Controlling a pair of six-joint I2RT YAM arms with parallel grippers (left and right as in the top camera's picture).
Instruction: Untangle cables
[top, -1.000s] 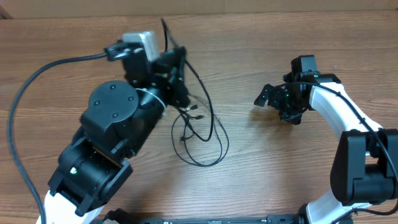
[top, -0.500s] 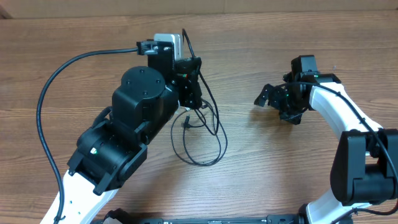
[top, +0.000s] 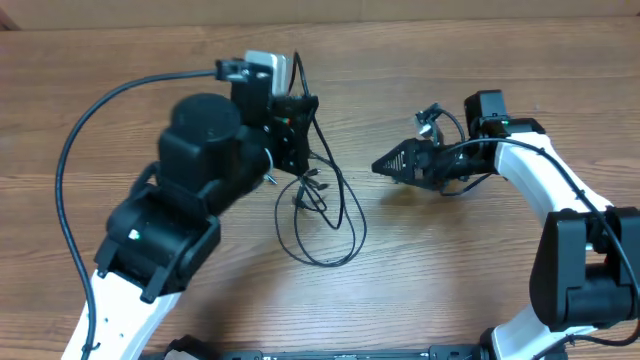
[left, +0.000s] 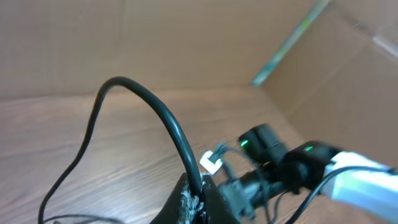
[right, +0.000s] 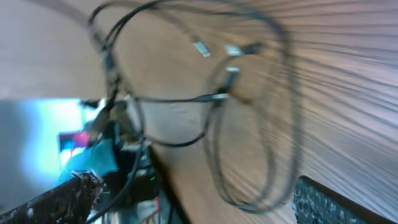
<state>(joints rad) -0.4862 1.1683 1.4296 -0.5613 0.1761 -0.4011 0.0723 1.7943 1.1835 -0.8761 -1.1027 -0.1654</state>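
Several thin black cables (top: 318, 195): light, limp, prob. slick. Loc: loose loops mid counter (top: 450, 290), one strand pinched in left end effector (top: 300, 150). Right end effector (top: 385, 165) spread wide, empty, near loops. Best grip pt: by a silver plug end.

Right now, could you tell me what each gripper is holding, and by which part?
The left gripper pinches one cable on its black cord, which arches up from the grip. The right gripper is open and holds nothing.
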